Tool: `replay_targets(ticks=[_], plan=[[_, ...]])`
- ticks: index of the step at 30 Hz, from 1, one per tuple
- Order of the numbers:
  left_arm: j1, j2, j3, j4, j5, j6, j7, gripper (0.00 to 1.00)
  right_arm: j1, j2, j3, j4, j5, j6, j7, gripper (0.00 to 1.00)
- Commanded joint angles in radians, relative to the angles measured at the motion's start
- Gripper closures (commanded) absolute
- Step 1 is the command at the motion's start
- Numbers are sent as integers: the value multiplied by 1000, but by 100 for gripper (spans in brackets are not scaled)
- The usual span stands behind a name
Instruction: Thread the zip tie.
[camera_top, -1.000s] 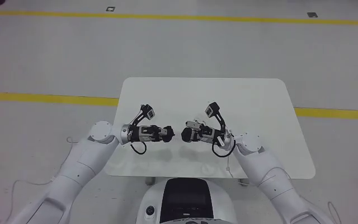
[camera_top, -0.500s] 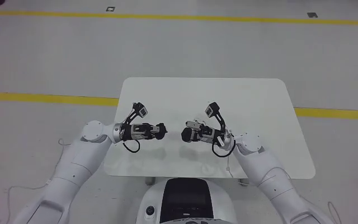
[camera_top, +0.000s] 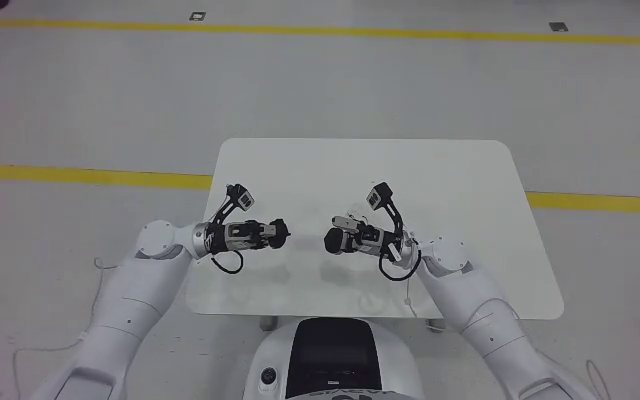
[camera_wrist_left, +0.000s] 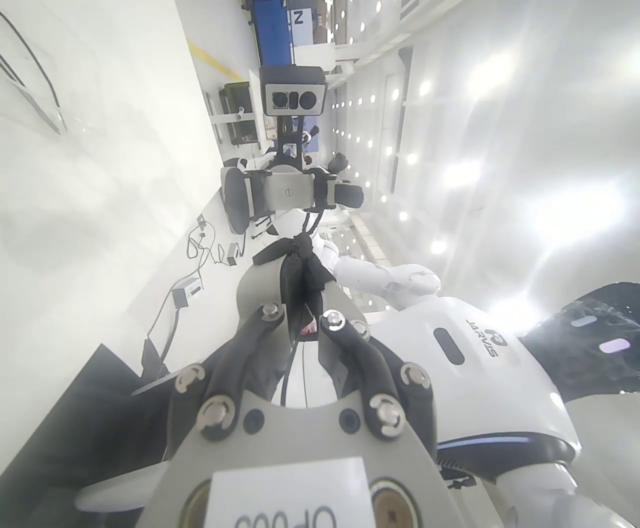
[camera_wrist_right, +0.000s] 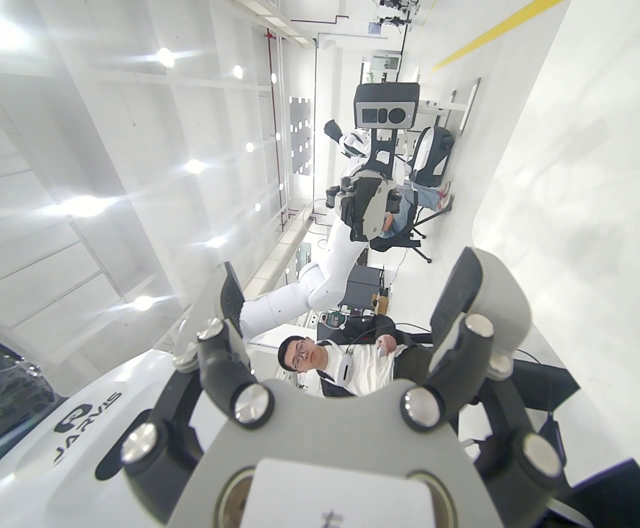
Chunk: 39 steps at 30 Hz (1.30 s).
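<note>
My left gripper (camera_top: 281, 232) has drawn back toward the left of the top view, widening the gap to the right gripper (camera_top: 328, 240). It pinches the black zip tie (camera_wrist_left: 301, 246) tight, above the table (camera_top: 450, 180), just left of frame centre. The right gripper's fingers stand wide apart, empty.

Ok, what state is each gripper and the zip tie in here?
Left gripper: shut on the zip tie.
Right gripper: open, holding nothing.
Zip tie: pinched at the left gripper's tips; whether it is threaded cannot be told.
</note>
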<state>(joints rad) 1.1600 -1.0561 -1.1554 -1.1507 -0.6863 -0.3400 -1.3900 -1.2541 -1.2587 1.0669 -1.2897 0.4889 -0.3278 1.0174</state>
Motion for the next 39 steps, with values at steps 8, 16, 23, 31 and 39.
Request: replay_targets(ticks=[8, 16, 23, 31, 39], plan=[[12, -6, -28, -60, -25, 0, 28, 100, 0, 0, 0, 0, 0, 0, 0, 0], [16, -29, -68, -59, -23, 0, 22, 100, 0, 0, 0, 0, 0, 0, 0, 0], [16, -29, -68, -59, -23, 0, 22, 100, 0, 0, 0, 0, 0, 0, 0, 0], [16, -29, -68, -59, -23, 0, 22, 100, -24, 19, -18, -187, -420, 225, -238, 0], [16, -29, -68, -59, -23, 0, 22, 100, -18, 25, -93, -330, -781, 554, -355, 0]])
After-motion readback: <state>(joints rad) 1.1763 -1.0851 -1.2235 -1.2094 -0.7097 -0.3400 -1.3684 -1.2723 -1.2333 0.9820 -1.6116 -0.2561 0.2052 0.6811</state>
